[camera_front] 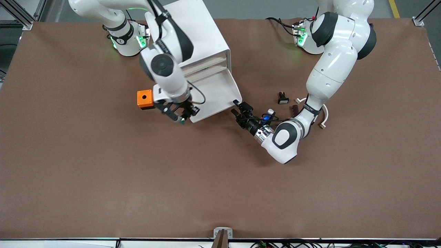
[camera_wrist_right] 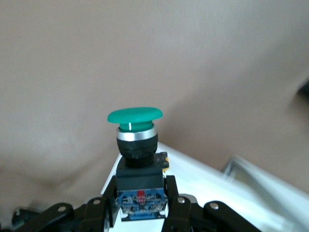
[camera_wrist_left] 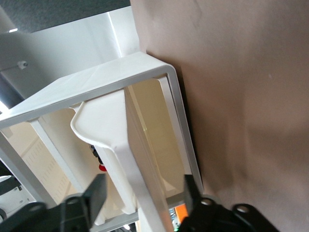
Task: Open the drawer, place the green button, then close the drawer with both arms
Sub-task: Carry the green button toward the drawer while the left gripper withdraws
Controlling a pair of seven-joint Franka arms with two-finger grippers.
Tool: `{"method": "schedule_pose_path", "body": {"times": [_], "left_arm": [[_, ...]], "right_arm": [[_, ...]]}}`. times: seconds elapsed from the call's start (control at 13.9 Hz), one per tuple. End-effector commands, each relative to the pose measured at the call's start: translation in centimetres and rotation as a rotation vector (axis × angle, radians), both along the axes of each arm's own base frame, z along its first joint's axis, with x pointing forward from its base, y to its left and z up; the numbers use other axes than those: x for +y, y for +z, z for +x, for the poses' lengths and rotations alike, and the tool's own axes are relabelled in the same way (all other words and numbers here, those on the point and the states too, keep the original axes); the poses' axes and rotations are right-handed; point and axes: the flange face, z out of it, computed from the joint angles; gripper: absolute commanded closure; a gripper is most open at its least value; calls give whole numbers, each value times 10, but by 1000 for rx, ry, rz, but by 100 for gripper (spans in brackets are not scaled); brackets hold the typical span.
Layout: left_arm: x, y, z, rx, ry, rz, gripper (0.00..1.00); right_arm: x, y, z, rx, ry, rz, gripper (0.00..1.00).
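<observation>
The button point(camera_wrist_right: 136, 145), with a black body and a round green cap, is held in my right gripper point(camera_wrist_right: 140, 207), which is shut on the body. In the front view this gripper point(camera_front: 179, 116) hangs by the corner of the open white drawer point(camera_front: 217, 93) toward the right arm's end, with the green cap point(camera_front: 182, 121) showing at its tip. My left gripper point(camera_front: 235, 107) is at the drawer's other front corner. In the left wrist view its fingers point(camera_wrist_left: 94, 195) are open and straddle the drawer's front wall point(camera_wrist_left: 116, 140) without clamping it.
The white cabinet point(camera_front: 196, 38) stands near the right arm's base. An orange box with a hole point(camera_front: 145, 99) sits beside the right gripper. A small black-and-white part point(camera_front: 283, 99), a brown piece point(camera_front: 294, 109) and a white curved piece point(camera_front: 324, 119) lie by the left arm.
</observation>
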Motion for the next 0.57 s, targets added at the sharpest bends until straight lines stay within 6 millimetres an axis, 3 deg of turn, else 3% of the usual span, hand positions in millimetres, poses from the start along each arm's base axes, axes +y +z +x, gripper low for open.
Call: {"method": "schedule_pose_path", "body": {"times": [0.0, 0.22, 0.5], "left_arm": [[11, 25, 15, -138, -20, -129, 13], [35, 51, 30, -433, -167, -293, 10], [72, 79, 48, -759, -443, -457, 1]], "right_arm": [[31, -5, -30, 11, -96, -4, 100], [53, -13, -49, 13, -167, -2, 100], [68, -27, -59, 6, -215, 3, 100]]}}
